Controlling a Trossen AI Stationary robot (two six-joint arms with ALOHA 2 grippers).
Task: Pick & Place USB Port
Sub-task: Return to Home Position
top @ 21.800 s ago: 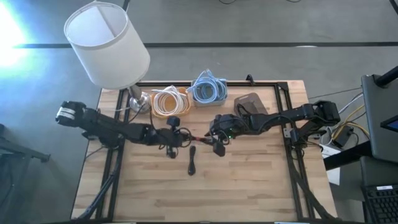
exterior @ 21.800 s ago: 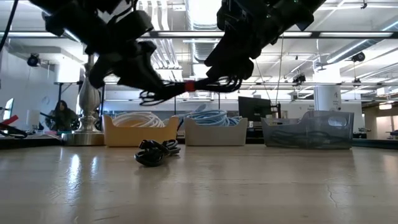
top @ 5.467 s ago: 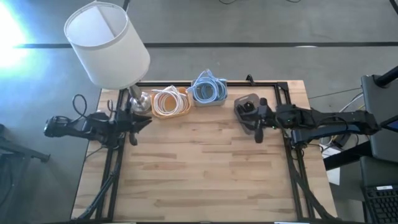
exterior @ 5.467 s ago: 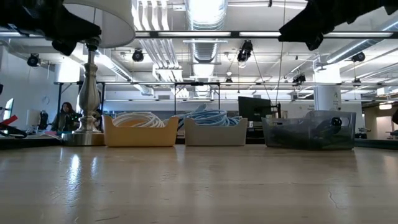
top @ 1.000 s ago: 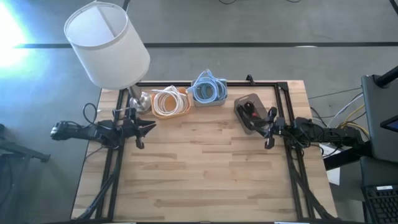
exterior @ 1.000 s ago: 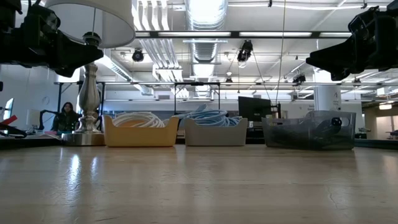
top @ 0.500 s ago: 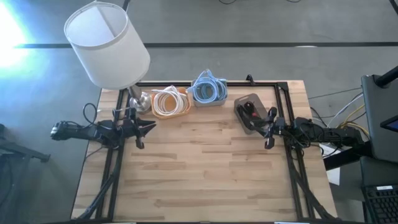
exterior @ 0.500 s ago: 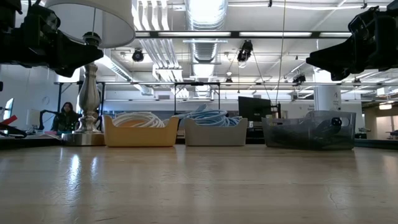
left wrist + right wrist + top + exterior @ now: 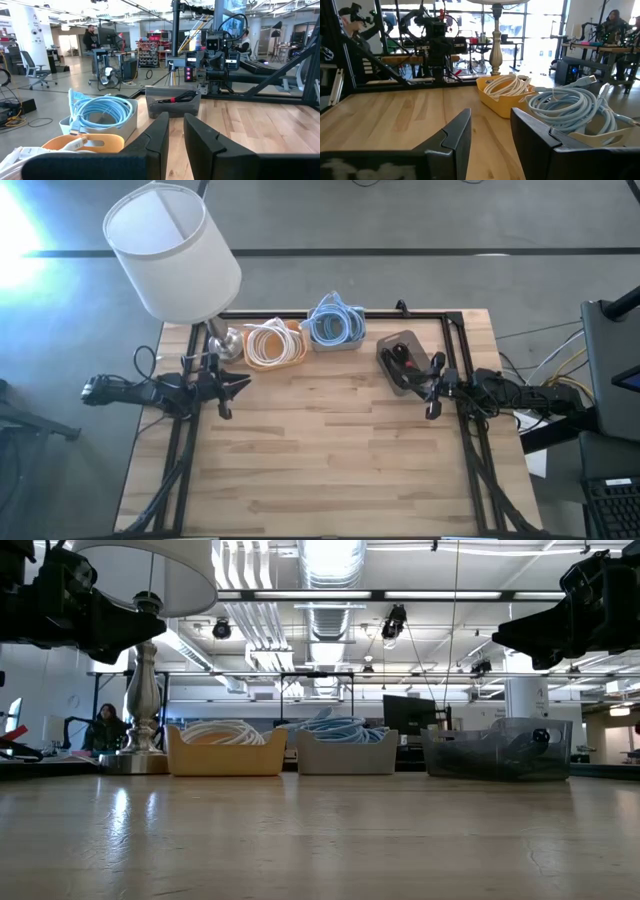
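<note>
The black USB cable with a red piece (image 9: 403,358) lies coiled inside the clear grey bin (image 9: 392,372) at the table's far right; the left wrist view shows the cable (image 9: 175,97) resting in that bin. My left gripper (image 9: 238,385) (image 9: 176,125) hovers above the table's left edge near the lamp base, its fingers a narrow gap apart and empty. My right gripper (image 9: 428,387) (image 9: 490,125) hovers open and empty just right of the clear bin. In the low view both grippers hang high, the left (image 9: 140,630) and the right (image 9: 510,635).
A yellow bin of white cables (image 9: 272,343) and a pale bin of blue cables (image 9: 335,328) stand along the far edge, left of the clear bin. A lamp with a white shade (image 9: 170,250) stands at the far left corner. Bare wood (image 9: 320,450) fills the middle and near side.
</note>
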